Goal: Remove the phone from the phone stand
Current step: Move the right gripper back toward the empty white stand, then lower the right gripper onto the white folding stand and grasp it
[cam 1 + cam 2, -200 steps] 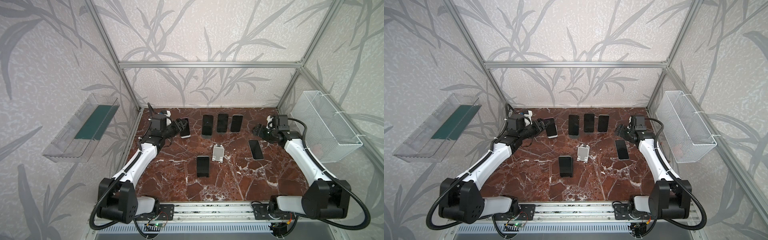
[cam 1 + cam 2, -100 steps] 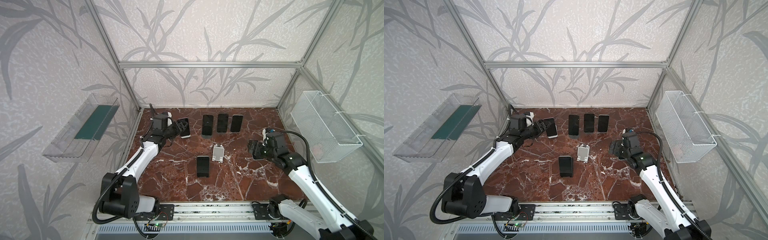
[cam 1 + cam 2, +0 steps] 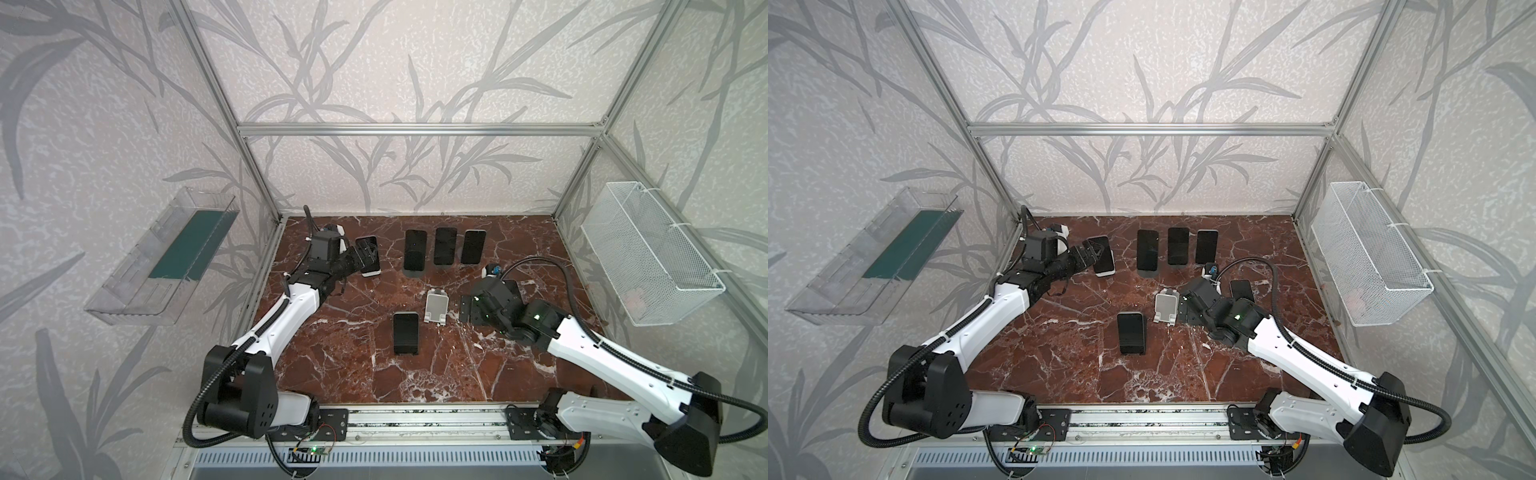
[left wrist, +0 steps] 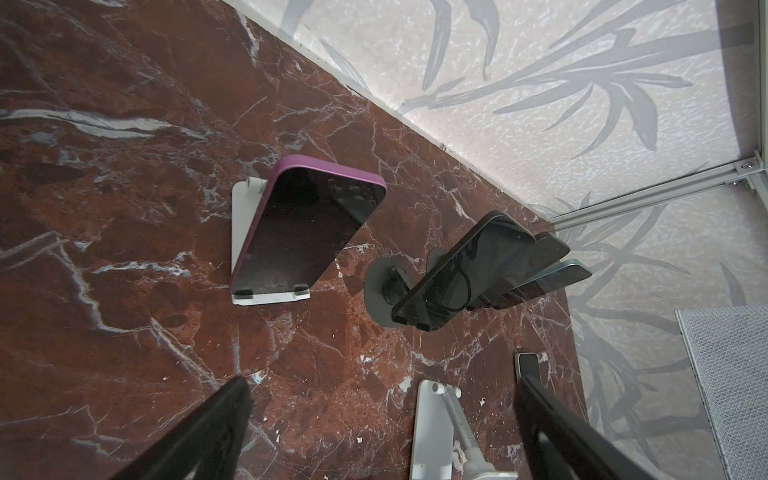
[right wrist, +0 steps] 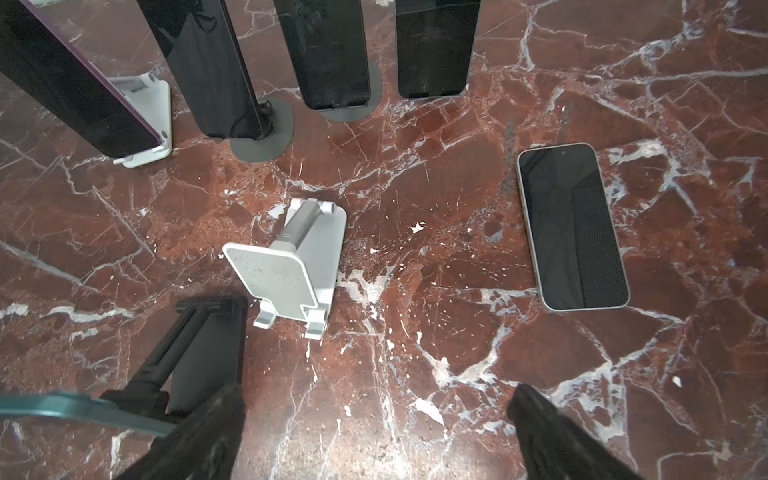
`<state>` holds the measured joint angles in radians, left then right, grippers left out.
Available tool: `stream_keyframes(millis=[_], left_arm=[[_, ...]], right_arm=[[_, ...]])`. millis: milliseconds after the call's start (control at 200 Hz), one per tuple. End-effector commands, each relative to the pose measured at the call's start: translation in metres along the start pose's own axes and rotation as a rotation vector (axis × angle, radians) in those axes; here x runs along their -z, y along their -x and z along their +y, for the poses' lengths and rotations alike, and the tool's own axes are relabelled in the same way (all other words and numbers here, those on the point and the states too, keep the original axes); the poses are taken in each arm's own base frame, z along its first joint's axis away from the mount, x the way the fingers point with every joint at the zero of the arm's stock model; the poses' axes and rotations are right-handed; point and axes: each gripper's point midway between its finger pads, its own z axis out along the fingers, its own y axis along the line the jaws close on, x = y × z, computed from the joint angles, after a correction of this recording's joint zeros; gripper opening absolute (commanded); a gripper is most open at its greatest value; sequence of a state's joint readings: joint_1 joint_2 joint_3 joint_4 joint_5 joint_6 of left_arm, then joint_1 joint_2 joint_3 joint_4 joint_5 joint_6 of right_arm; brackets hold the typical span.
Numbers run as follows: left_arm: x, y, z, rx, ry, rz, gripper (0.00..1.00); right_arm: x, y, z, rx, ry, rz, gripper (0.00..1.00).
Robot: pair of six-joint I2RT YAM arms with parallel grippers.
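A purple-cased phone (image 4: 307, 232) leans on a white phone stand (image 4: 243, 216) at the back left. My left gripper (image 4: 382, 399) is open and hangs short of it, touching nothing; in both top views it (image 3: 365, 252) overlaps that phone (image 3: 1105, 259). Three more dark phones (image 3: 415, 254) (image 3: 445, 245) (image 3: 473, 246) stand on stands along the back. An empty white stand (image 5: 286, 266) sits mid-table. My right gripper (image 5: 374, 411) is open and empty just right of it (image 3: 1183, 309). A bare phone (image 5: 573, 226) lies flat on the marble.
A teal-cased phone (image 5: 62, 409) rests on a black stand (image 5: 195, 353) in front of the empty stand, also seen from above (image 3: 406, 338). A white wire basket (image 3: 648, 253) hangs on the right wall and a clear tray (image 3: 166, 257) on the left wall.
My left gripper has opened beside the purple phone. The right arm has swung from the back right to the middle, next to the empty stand, its jaws opening wider.
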<state>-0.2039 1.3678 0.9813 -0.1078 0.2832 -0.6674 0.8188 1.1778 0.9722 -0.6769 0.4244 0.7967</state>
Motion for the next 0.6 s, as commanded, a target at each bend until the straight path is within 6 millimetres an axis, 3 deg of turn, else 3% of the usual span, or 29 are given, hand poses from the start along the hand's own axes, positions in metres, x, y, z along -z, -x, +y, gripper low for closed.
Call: stream_keyframes(millis=[0,155,280,520,595], left_arm=[[0.007,0.01,-0.006,-0.018,-0.003,-0.051,0.99],[0.007,0.011,-0.011,-0.002,-0.029,-0.041,0.99],[0.007,0.008,-0.029,0.018,-0.13,-0.011,0.99],[0.0,0.002,-0.034,0.046,-0.175,0.027,0.99],[0.0,0.002,-0.037,0.053,-0.188,0.029,0.98]], right_arm=[[-0.013,0.018,0.02,-0.06,-0.015,-0.058,0.99],[-0.046,0.014,0.057,0.007,-0.021,0.028,0.99],[-0.069,0.01,0.08,0.035,-0.017,0.058,0.99],[-0.089,0.004,0.092,-0.003,-0.026,0.069,0.99],[-0.105,-0.007,0.093,-0.009,-0.047,0.092,0.99]])
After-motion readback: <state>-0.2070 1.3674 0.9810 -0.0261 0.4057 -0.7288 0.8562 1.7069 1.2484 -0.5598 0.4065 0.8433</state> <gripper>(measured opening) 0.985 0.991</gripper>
